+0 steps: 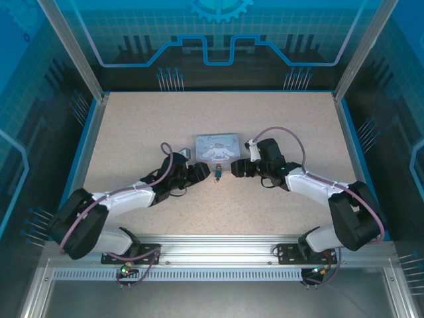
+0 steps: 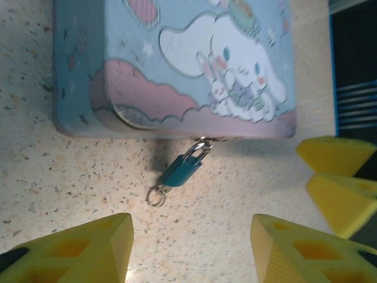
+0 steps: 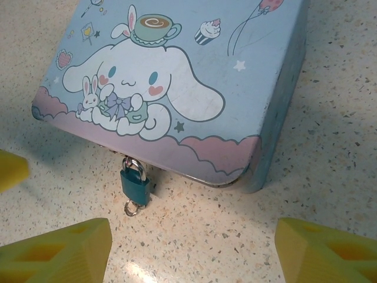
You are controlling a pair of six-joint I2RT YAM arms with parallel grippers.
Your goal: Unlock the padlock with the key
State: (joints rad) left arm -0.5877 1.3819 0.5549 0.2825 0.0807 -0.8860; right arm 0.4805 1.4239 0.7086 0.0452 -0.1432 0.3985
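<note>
Surface: speckled beige tabletop (image 1: 132, 132), fenced by blue panels and aluminium posts.
Tin: pale blue cartoon-printed tin (image 3: 194, 76), lying flat just beyond both sets of fingertips.
Left gripper: the left gripper (image 2: 191, 247) has its yellow fingers (image 2: 76, 250) spread wide, with bare table in the gap and nothing pinched.
Right gripper: the right gripper (image 3: 194, 253) also has its fingers (image 3: 59, 250) spread wide and grips nothing.
Padlock: the small teal padlock (image 3: 134, 184) has its shackle hooked through the clasp on the tin's near edge, and its body lies on the table. It sits ahead of each gripper's fingertips and touches none of them. In both wrist views it lies nearer the finger on the left of the picture.
Key: the key (image 3: 131, 207) shows as a small silvery ring touching the padlock's bottom end, on the side facing the fingertips. Its shaft cannot be made out.
Between the arms: from above, the two grippers point at each other from either side, with the padlock between their tips and the tin just past it.
Other fingers: the right gripper's yellow fingers show at the right edge of the left wrist view, well clear of the padlock.
</note>
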